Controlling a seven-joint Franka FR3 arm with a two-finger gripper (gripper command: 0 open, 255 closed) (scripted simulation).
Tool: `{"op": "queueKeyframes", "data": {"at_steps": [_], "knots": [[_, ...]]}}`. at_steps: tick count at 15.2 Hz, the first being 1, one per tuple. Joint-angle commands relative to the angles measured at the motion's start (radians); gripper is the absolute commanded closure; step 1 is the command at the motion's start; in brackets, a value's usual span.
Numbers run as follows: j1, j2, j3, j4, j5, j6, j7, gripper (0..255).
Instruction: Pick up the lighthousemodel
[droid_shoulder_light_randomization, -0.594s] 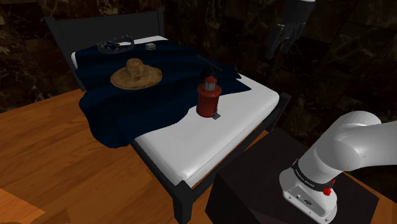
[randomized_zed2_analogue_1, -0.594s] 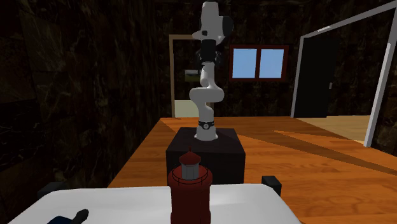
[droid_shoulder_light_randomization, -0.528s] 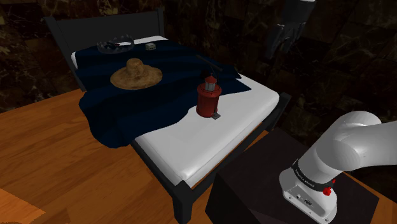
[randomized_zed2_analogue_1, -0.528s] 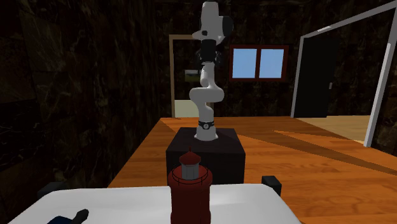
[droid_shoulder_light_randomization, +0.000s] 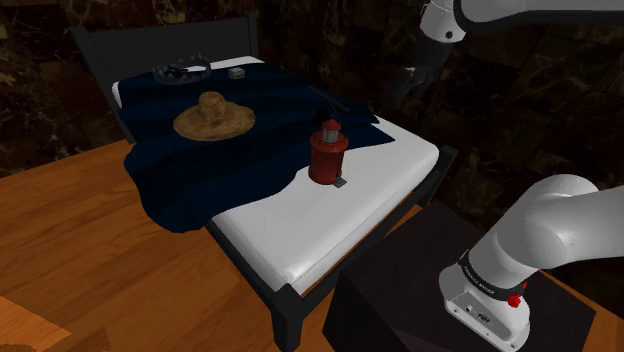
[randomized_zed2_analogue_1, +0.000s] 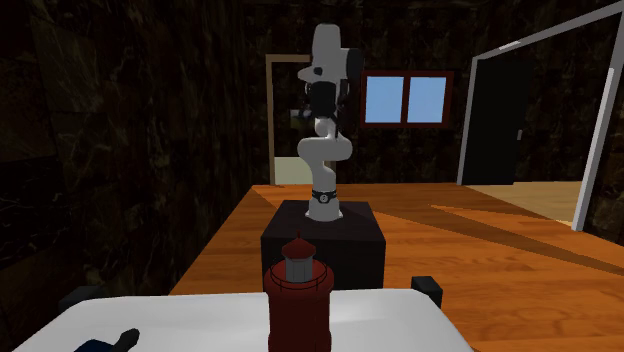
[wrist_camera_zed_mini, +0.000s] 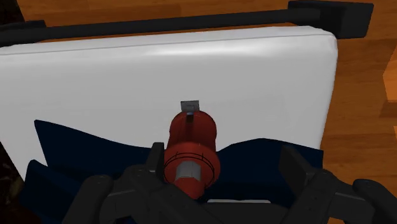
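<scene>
The all-black two-finger hand (wrist_camera_zed_mini: 222, 153) has its fingers (wrist_camera_zed_mini: 294, 164) spread wide and grips nothing. In the wrist view it looks down from above on the red cylindrical lighthouse model with a grey lantern under a red cap (wrist_camera_zed_mini: 191, 149). The model appears in the gap between the fingers, nearer one of them, and touches neither.

The shoulder view gives the height: the hand (droid_shoulder_light_randomization: 408, 88) hangs in the air against the dark wall. It is well apart from the lighthouse model (droid_shoulder_light_randomization: 328, 152) and off toward that view's right, over the edge of the bed.

The model stands upright on the white mattress of the black-framed bed (droid_shoulder_light_randomization: 370, 195), right at the hem of a rumpled dark blue blanket (droid_shoulder_light_randomization: 230, 150). A small grey tab shows at its foot.

Farther up the blanket the shoulder view brings in a tan, round-brimmed straw hat (droid_shoulder_light_randomization: 213, 117). Orange-brown wooden floor (droid_shoulder_light_randomization: 80, 230) lies around the bed, and the black box stand (droid_shoulder_light_randomization: 400, 290) is at that view's lower right.

The second exterior view faces the other way. The lighthouse model (randomized_zed2_analogue_1: 298, 295) stands close in front, with the white arm (randomized_zed2_analogue_1: 322, 150) rising from the stand (randomized_zed2_analogue_1: 322, 240) behind it. Beyond them are a blue-paned window (randomized_zed2_analogue_1: 405, 100) and an open door frame with a black area (randomized_zed2_analogue_1: 520, 120) inside.
</scene>
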Motion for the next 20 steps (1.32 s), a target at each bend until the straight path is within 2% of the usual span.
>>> {"op": "queueKeyframes", "data": {"at_steps": [1, 10, 15, 20], "knots": [[-0.001, 0.035, -0.005, -0.035, -0.009, 0.107, -0.013, 0], [-0.009, 0.288, -0.028, -0.092, -0.05, 0.568, -0.064, 0], [-0.016, 0.476, -0.038, -0.052, -0.072, 0.8, -0.086, 0], [-0.023, 0.677, -0.043, 0.037, -0.094, 0.995, -0.105, 0]]}}
